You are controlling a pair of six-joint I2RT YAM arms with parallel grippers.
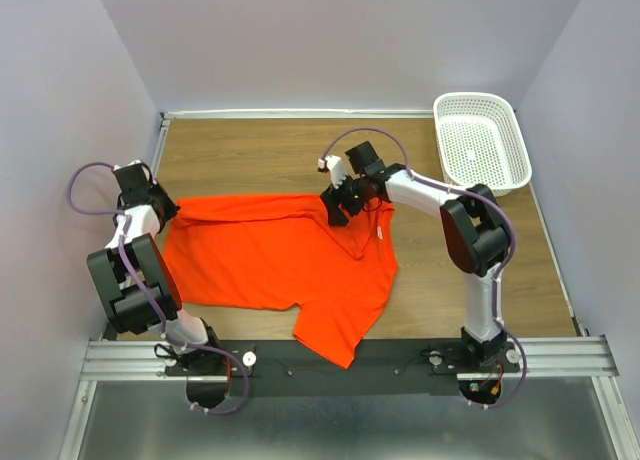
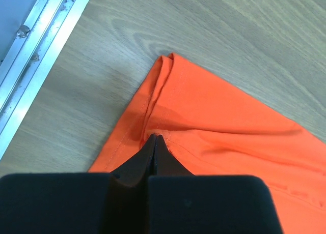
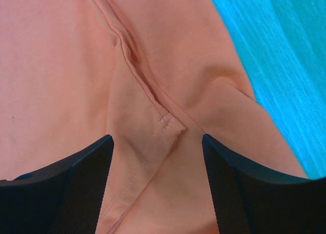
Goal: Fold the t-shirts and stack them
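A wooden worktop fills the top view, and across its centre and left lies a bright orange t-shirt, rumpled and part-spread, its lowest flap reaching down over the black rail at the bottom of the frame. The left arm stands at the left edge of the picture and the right arm bends in from the right. A white perforated basket sits in the upper right corner, well apart from the cloth.

The left end effector is clenched, its fingertips pressed together on the hemmed corner at the shirt's far left, with creases running into the pinch. The right end effector is released: its jaws stand apart, pressed down on either side of a stitched seam near the shirt's upper right, the cloth between them but not gripped. A small white neck label shows just to the lower right of it.

By the look of it, the shirt is being taken up at two points for flattening ahead of the first fold; no fold is finished and nothing is stacked. The next move seemingly calls for the right jaws to shut squarely on that seam, then for both arms to draw the cloth taut together.
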